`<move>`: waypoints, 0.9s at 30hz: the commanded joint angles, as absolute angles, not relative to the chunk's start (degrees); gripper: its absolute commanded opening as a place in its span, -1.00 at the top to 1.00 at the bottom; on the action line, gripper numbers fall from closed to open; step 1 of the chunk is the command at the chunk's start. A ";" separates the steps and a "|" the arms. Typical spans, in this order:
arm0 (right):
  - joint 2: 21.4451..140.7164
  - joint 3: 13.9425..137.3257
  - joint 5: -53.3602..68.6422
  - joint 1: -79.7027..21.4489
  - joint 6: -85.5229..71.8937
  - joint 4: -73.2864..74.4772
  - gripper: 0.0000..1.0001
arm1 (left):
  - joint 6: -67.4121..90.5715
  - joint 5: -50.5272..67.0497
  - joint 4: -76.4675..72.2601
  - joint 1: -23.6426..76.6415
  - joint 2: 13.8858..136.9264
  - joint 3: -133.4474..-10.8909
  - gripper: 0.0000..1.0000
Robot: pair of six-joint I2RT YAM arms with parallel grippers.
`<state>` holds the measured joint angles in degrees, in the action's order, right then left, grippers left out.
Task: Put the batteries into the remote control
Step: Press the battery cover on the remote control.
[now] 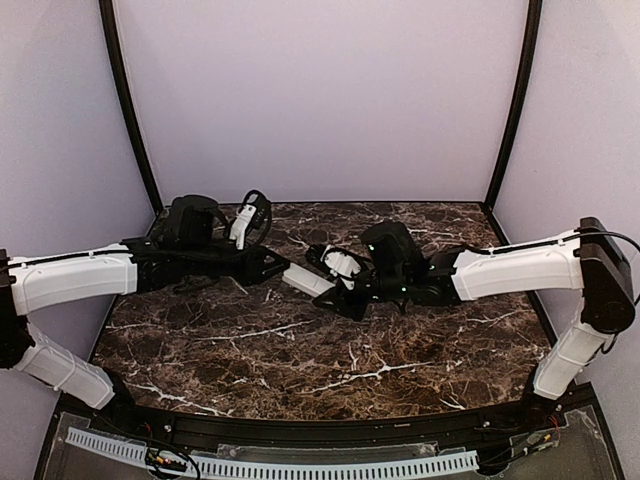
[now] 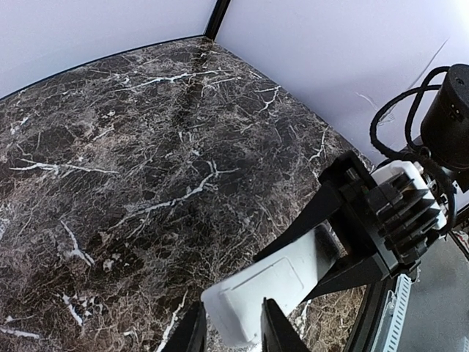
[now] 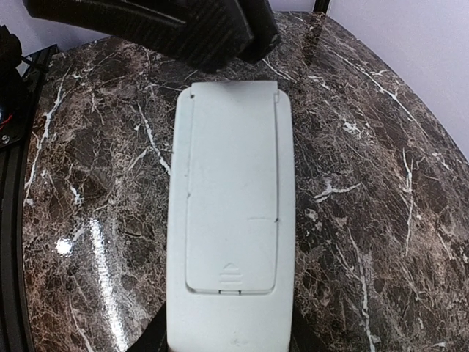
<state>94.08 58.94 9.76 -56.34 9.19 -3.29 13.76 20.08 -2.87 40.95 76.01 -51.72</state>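
Top external | right claw (image 1: pixel 330 287) clamps a remote control (image 1: pixel 308 281) end, left claw near the other | over table (image 1: pixel 300 370) centre, walls (image 1: pixel 320 100) well apart

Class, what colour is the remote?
White; the remote shows best in the right wrist view.

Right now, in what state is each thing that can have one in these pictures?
remote control: held at one end above the table, back side toward the right wrist camera.
battery cover: shut, in place on the remote control.
left gripper: jaws partly open, near one end of the remote control.
right gripper: jaws shut on the other end.
batteries: not in view.
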 commanded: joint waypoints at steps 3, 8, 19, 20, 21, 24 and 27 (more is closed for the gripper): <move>94.40 60.87 9.24 -56.89 8.70 -4.83 1.00 | 12.89 20.08 -0.64 41.61 76.87 -53.56 0.50; 94.31 61.01 9.32 -56.92 8.75 -4.83 1.00 | 12.59 19.94 -0.36 41.98 77.36 -53.90 0.59; 93.31 60.94 8.74 -56.86 8.70 -5.55 1.00 | 11.55 19.71 2.88 42.90 78.99 -54.97 0.79; 93.19 60.94 8.64 -56.85 8.70 -5.74 1.00 | 11.39 19.83 3.36 43.09 79.18 -55.13 0.80; 93.21 60.92 8.53 -56.82 8.69 -5.84 1.00 | 11.36 20.12 3.61 43.21 79.67 -55.40 0.81; 92.83 60.68 8.26 -56.80 8.66 -6.41 1.00 | 11.11 20.50 4.45 43.96 80.52 -55.84 0.82; 92.19 60.47 7.90 -56.78 8.70 -7.25 1.00 | 11.47 21.23 4.61 44.36 81.38 -56.05 0.84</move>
<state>94.08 59.35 8.29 -56.34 9.10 -1.21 12.10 18.81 1.32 42.72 79.96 -55.11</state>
